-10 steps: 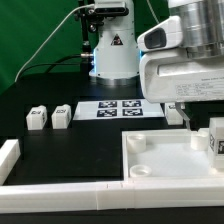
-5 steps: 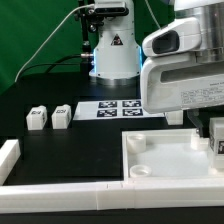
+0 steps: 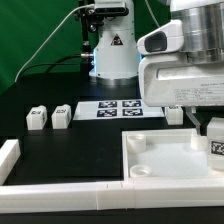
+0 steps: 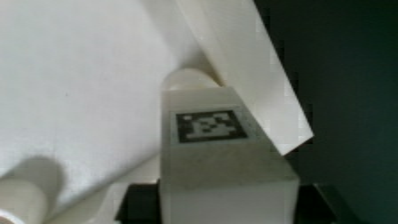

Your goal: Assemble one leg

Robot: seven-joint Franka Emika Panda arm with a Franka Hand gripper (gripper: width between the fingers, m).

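Observation:
My gripper (image 3: 214,138) is shut on a leg (image 3: 217,150), a small white block with a black-and-white tag. It holds the leg over the right near part of the large white panel (image 3: 165,155). In the wrist view the leg (image 4: 217,130) sits between the two dark fingers (image 4: 146,200), tag facing the camera, with the panel (image 4: 89,80) behind it. Two more legs (image 3: 37,118) (image 3: 62,114) stand at the exterior view's left. A third leg (image 3: 176,114) stands behind the panel.
The marker board (image 3: 120,108) lies in front of the robot base (image 3: 112,55). A long white border bar (image 3: 70,190) runs along the front edge. A shorter bar (image 3: 8,155) lies at the exterior view's left.
The gripper has shifted slightly and closed on the leg. The leg still shows over the panel's right side. The other parts have not moved.

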